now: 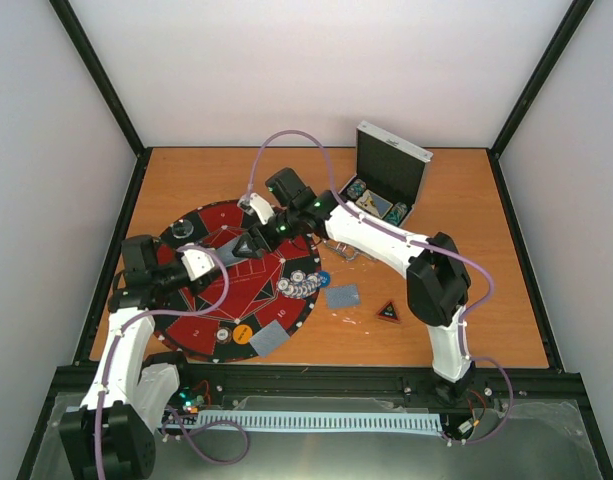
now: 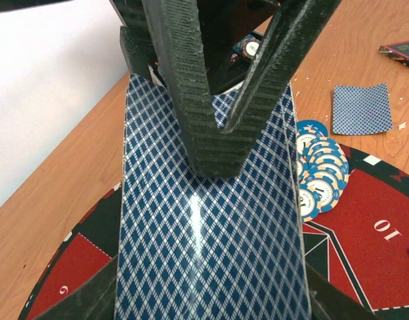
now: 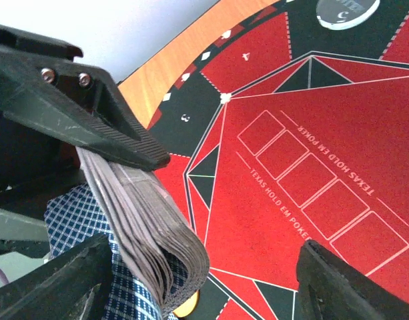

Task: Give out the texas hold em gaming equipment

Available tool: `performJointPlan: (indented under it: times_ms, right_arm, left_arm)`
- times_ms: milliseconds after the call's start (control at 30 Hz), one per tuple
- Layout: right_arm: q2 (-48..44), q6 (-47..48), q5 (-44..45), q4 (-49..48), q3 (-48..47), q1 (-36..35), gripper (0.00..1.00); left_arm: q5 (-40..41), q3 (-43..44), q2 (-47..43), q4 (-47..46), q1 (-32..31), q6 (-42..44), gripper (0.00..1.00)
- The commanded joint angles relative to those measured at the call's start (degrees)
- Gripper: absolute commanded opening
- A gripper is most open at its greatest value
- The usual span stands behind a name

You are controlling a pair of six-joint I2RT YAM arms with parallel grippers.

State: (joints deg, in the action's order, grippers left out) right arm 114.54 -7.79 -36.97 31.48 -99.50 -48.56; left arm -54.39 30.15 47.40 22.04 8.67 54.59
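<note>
Nearest the arms, a single blue-backed playing card [image 1: 269, 340] lay on the near right edge of the large round red-and-black mat [image 1: 251, 295], with a small yellow disc [image 1: 243, 333] just left of it. Over the mat's left half, the left gripper [image 2: 211, 267] was clamped on a thick deck of blue diamond-patterned playing cards [image 2: 211, 220], a finger at each side of the deck. The right gripper [image 3: 204, 250] stood over that deck's top card with its fingers spread wide, gripping nothing; whether it touched the card could not be told. White lettering on the mat's red field read "TEXAS HOLD EM POKER", printed twice beside a row of card outlines, and one rim segment carried a "10". A spill of blue-and-white poker chips [image 2: 321, 173] lay overlapping at the mat's right edge, several printed with a "1". Just right of them, on the orange wooden table [image 1: 186, 175], lay a second blue-backed card [image 1: 342, 295] and a black-and-red triangle marker [image 1: 388, 312], its label illegible. A clear round disc [image 3: 347, 10] sat on the mat's far left rim. At the far right stood an open silver aluminium case [image 1: 391, 165].
</note>
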Motion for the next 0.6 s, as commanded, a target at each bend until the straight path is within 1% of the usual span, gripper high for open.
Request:
performJointPlan:
  times_ms: [0,33,133,300,500,567]
  right_arm:
    - [-0.85,3.91,4.29,5.48,-1.91,0.03,0.73]
    - [-1.01,4.14,4.78,6.11,-2.00,0.04,0.72]
    - [-1.78,4.70,5.86,7.18,-2.08,0.20,0.66]
    - [-2.67,4.63,5.44,7.67,-2.85,0.48,0.52]
    - [-2.87,4.50,3.11,8.98,-4.48,0.47,0.32]
    - [-3.08,4.69,2.91,9.66,-4.83,0.47,0.23]
  left_arm:
    - [-1.91,0.92,-0.68,-1.04,-0.32,1.45,0.44]
    - [-1.94,0.84,-0.69,-1.15,-0.36,1.48,0.44]
    - [-2.04,0.77,-0.59,-1.27,-0.32,1.50,0.44]
    - [-1.97,0.57,-0.64,-1.30,-0.37,1.55,0.44]
    - [-2.03,0.35,-0.88,-1.44,-0.37,1.39,0.44]
    - [-1.88,0.35,-0.89,-1.40,-0.38,1.42,0.44]
